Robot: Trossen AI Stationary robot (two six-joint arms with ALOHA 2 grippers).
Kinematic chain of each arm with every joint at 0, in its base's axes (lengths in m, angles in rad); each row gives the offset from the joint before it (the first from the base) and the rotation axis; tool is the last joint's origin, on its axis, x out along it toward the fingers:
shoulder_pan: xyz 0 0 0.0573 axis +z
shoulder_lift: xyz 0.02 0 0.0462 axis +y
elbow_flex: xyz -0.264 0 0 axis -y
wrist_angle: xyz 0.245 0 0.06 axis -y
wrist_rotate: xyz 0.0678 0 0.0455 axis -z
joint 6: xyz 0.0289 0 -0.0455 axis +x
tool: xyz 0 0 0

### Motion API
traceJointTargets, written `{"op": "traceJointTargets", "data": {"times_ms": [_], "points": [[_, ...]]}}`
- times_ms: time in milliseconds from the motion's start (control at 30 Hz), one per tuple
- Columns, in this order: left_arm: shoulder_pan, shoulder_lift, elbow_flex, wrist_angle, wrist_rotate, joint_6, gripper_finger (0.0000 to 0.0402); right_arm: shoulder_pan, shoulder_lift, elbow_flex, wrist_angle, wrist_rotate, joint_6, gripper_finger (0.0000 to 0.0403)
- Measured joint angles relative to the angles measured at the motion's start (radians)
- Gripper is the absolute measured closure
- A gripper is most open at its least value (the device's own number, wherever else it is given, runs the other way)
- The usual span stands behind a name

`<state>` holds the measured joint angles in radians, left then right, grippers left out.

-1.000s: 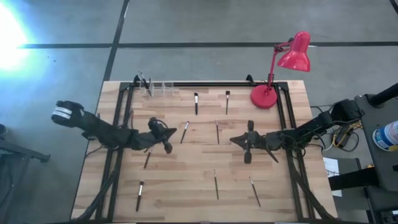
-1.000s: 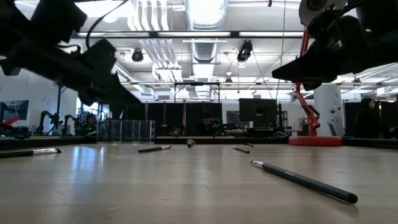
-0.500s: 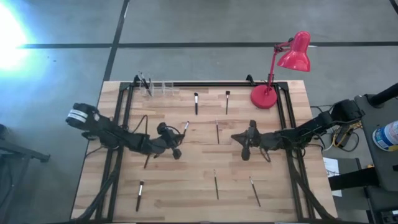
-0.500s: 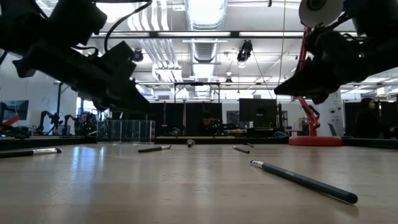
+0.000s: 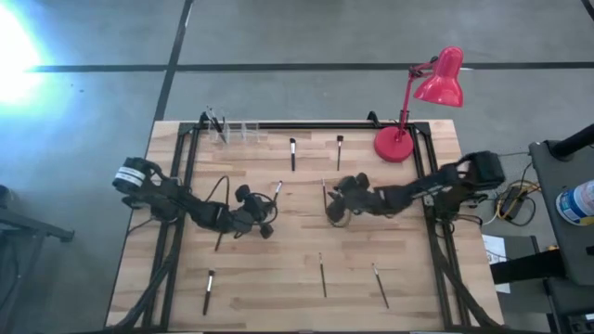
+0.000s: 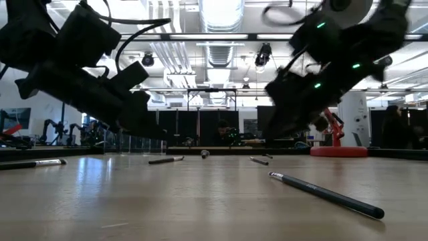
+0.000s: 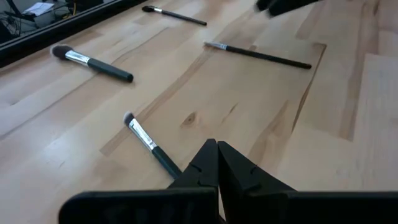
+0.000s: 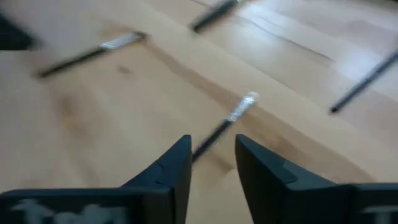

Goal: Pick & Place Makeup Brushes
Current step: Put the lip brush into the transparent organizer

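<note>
Several makeup brushes lie flat and scattered on the wooden table [image 5: 306, 246]. My left gripper [image 5: 264, 221] hovers shut left of centre. One brush [image 7: 148, 142] lies with its handle end running in beside the fingertips; whether it touches them I cannot tell. My right gripper [image 5: 334, 202] is open just right of centre, above the table [image 6: 275, 132]. Another brush [image 8: 225, 122] lies on the wood ahead of the gap between its fingers, untouched. More brushes lie toward the far side [image 5: 292, 153] and the near side [image 5: 322, 276].
A red desk lamp [image 5: 408, 111] stands at the far right corner. A clear holder [image 5: 232, 131] with a few brushes stands at the far left. A black frame [image 5: 306, 124] runs along the far edge. Bare wood lies between the two grippers.
My right gripper has swung toward the table's left and a little toward the far edge, over a brush near the centre. My left gripper has gone toward the table's right and lower. No brush has moved.
</note>
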<state>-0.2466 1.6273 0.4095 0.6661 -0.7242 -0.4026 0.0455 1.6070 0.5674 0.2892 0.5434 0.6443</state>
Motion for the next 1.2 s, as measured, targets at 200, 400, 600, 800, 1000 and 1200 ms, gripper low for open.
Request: {"op": "traceJointTargets", "data": {"times_ms": [200, 400, 600, 800, 1000, 1200], "points": [[0.000, -0.008, -0.013, -0.003, 0.000, -0.001, 0.0401, -0.092, 0.134, 0.175, -0.194, -0.004, 0.032, 0.0250], [0.000, -0.010, -0.023, -0.002, 0.000, -0.010, 0.0401, -0.143, 0.209, 0.267, -0.282, -0.046, 0.039, 0.0255], [0.000, -0.011, -0.024, -0.004, 0.000, -0.014, 0.0401, -0.167, 0.258, 0.309, -0.289, -0.055, 0.049, 0.0276], [0.000, -0.012, -0.025, -0.006, 0.000, -0.016, 0.0401, -0.178, 0.275, 0.334, -0.301, -0.059, 0.040, 0.0297], [0.000, -0.012, -0.031, -0.010, 0.000, -0.021, 0.0401, -0.178, 0.278, 0.342, -0.302, -0.081, 0.021, 0.0331], [0.000, -0.012, -0.034, -0.009, 0.000, -0.029, 0.0401, -0.177, 0.277, 0.337, -0.307, -0.087, -0.014, 0.0364]]}}
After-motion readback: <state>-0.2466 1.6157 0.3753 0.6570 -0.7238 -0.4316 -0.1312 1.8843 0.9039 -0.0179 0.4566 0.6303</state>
